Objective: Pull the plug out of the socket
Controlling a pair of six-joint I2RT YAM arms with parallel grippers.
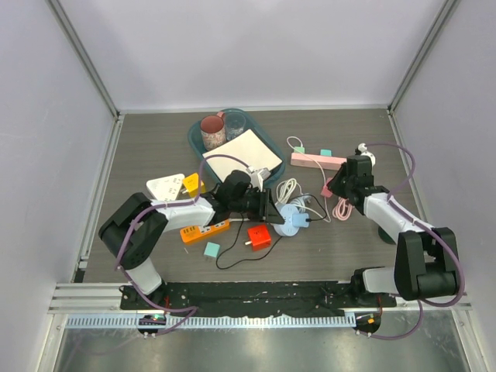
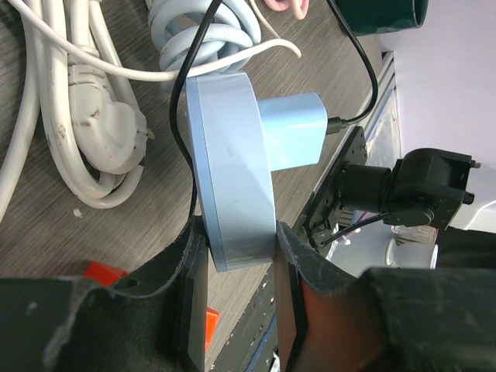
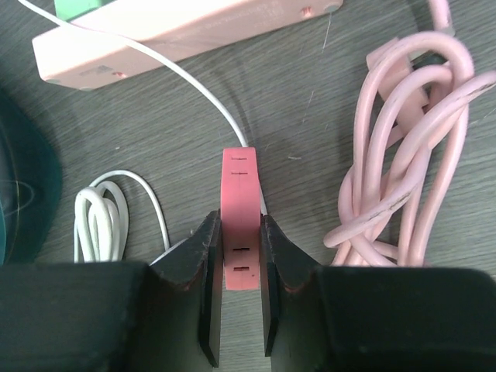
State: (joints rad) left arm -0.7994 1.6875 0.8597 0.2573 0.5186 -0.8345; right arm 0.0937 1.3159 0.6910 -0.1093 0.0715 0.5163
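Note:
A round light-blue socket (image 2: 232,170) is tilted, and my left gripper (image 2: 236,256) is shut on its rim. A light-blue plug (image 2: 291,132) sticks out of its face, still seated, with a black cable (image 2: 360,70) leaving its end. From above, the socket (image 1: 291,220) lies at the table's middle, just right of the left gripper (image 1: 273,208). My right gripper (image 3: 241,232) is shut on a small red slotted block (image 3: 239,186) held above the table. In the top view the right gripper (image 1: 332,188) sits apart, to the right of the blue socket.
A teal tray (image 1: 198,139) with a cup, a glass and white paper is at the back. A pink power strip (image 1: 318,160), coiled pink cord (image 3: 411,155) and white cords (image 2: 70,93) lie around. White (image 1: 165,187) and orange (image 1: 205,230) strips and a red cube (image 1: 259,237) sit left of centre.

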